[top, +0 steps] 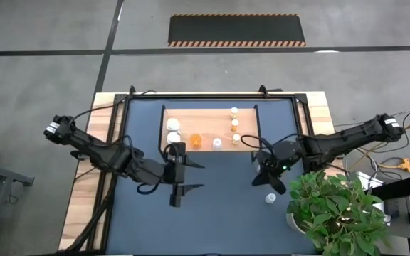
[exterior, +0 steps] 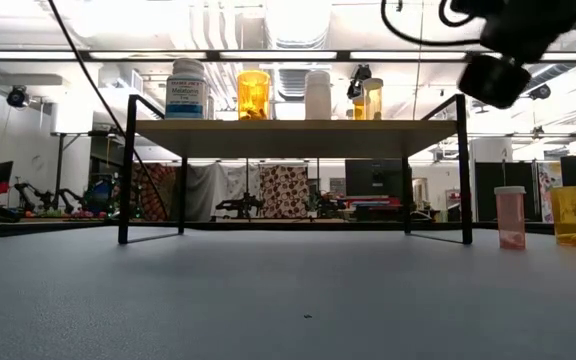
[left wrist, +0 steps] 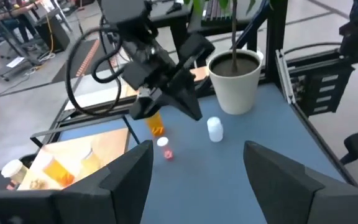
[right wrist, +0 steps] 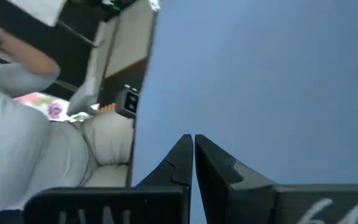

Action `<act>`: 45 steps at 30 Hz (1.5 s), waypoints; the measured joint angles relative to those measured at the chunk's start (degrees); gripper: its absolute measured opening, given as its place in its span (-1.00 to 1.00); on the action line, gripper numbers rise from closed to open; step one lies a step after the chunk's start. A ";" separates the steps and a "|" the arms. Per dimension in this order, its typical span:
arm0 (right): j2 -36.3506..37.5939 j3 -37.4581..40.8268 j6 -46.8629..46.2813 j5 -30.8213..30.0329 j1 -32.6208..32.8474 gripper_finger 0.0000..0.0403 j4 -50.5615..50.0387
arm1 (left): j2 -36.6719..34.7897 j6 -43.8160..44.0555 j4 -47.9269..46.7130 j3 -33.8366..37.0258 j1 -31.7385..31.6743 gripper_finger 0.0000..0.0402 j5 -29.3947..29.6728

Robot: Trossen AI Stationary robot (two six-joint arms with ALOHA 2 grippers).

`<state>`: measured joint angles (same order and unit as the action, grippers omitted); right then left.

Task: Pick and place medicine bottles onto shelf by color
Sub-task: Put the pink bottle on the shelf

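The light-wood shelf (top: pixel 208 128) stands at the table's far middle. On its board stand white bottles (top: pixel 173 131), an orange bottle (top: pixel 196 141) and small amber ones (top: pixel 235 123); the low view shows them in a row on top (exterior: pixel 253 95). On the tabletop stand an orange bottle (left wrist: pixel 156 122), a small pink bottle with a white cap (left wrist: pixel 165 149) and a white bottle (top: pixel 270 198). My right gripper (top: pixel 269 179) hovers shut and empty (right wrist: pixel 193 155) above these. My left gripper (top: pixel 193 176) is open and empty (left wrist: pixel 197 155), near the shelf's front edge.
A green potted plant in a white pot (top: pixel 333 210) stands at the near right of the table, close to the white bottle and my right arm. A person in grey shows beyond the table's edge (right wrist: pixel 23 124). Bare blue tabletop (top: pixel 219 220) lies in front of the shelf.
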<state>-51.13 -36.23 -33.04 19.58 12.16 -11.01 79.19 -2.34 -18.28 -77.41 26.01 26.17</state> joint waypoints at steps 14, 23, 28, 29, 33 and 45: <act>-0.31 0.02 -14.21 -11.09 1.99 -0.96 -18.86 | -0.38 -1.23 2.83 2.40 0.34 0.16 0.34; -0.71 0.02 -18.78 -18.37 1.99 -0.96 -27.37 | -0.38 -2.88 2.81 2.49 0.34 0.16 1.42; -1.90 0.00 -20.12 -20.50 2.12 -0.96 -28.10 | -0.38 -4.12 2.77 2.49 0.34 0.16 3.14; -2.30 0.01 -20.13 -21.24 2.31 -0.96 -28.10 | -0.38 -4.29 2.77 2.49 0.34 0.16 3.62; -3.45 0.00 -20.04 -23.75 3.79 -0.96 -28.06 | -0.38 -4.37 2.69 2.49 0.32 0.16 4.43; -3.74 0.00 -7.57 -31.15 13.42 -0.96 -27.69 | -0.38 -4.67 2.33 2.49 0.32 0.16 5.86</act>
<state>-54.87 -36.23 -40.61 -11.58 25.58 -38.70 78.81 -7.01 -15.95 -74.91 26.33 32.03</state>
